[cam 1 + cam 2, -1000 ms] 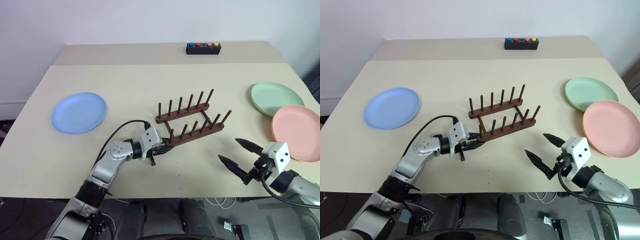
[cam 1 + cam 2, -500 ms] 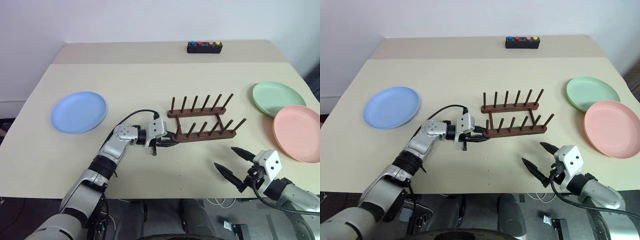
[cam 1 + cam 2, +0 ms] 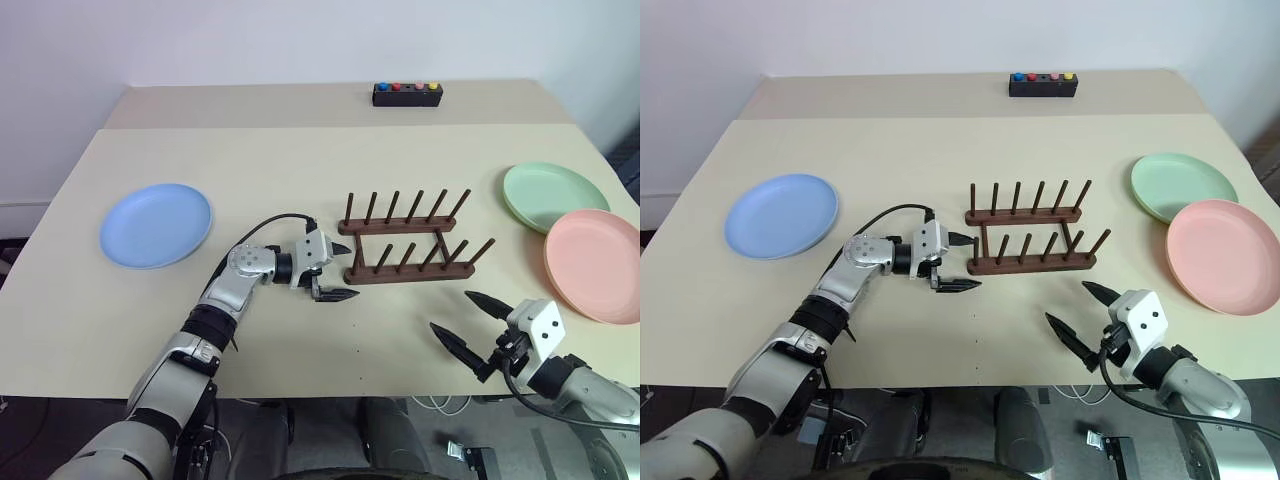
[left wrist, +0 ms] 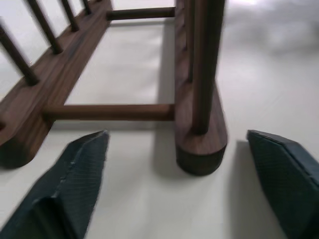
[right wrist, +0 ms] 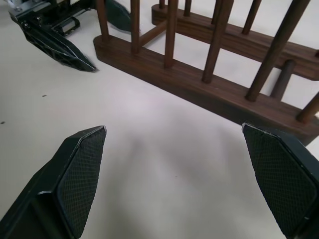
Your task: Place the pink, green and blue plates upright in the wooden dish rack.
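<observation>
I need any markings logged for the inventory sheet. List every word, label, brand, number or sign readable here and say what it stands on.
None can be read.
Black box with coloured buttons: no legible marking, too small to tell.
Blue plate, green plate, pink plate: plain.
Wooden dish rack: plain.

Left claw (image 3: 337, 277) and right claw (image 3: 470, 323) both gape wide, empty.

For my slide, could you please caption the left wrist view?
Open left hand facing the end of the wooden dish rack.
</observation>
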You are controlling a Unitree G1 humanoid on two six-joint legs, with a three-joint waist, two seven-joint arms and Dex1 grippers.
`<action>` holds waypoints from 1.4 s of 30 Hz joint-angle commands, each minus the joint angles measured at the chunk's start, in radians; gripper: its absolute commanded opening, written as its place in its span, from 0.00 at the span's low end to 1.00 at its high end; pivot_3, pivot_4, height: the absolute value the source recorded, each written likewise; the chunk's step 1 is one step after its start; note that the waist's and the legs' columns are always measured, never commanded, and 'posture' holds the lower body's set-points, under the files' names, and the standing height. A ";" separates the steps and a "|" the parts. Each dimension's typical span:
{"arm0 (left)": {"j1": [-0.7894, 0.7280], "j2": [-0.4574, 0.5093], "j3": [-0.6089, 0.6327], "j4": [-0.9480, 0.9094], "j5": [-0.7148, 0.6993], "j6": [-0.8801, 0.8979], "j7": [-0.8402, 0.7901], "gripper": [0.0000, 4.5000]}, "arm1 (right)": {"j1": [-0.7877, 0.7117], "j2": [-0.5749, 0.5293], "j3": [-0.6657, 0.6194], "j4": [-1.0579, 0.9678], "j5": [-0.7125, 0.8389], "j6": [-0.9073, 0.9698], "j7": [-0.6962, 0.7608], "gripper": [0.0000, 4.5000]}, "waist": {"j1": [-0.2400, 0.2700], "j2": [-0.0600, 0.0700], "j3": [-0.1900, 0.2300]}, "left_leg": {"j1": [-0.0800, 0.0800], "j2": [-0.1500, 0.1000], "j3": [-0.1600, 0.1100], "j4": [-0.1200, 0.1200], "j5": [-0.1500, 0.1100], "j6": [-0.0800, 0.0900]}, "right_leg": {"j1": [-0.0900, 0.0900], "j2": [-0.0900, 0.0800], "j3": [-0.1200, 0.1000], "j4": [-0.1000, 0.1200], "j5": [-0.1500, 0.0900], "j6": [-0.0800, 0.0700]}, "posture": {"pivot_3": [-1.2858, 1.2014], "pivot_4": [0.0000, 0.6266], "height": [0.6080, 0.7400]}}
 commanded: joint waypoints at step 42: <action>0.197 -0.024 -0.031 -0.325 0.083 0.157 0.300 0.06 | -0.397 -0.007 0.142 0.372 -0.355 -0.049 -0.196 0.00 | 0.000 0.001 -0.001 | 0.010 0.000 0.000 0.000 0.000 0.000 | 0.009 0.000 0.000 0.001 -0.001 -0.002 | 0.52 0.24 1.00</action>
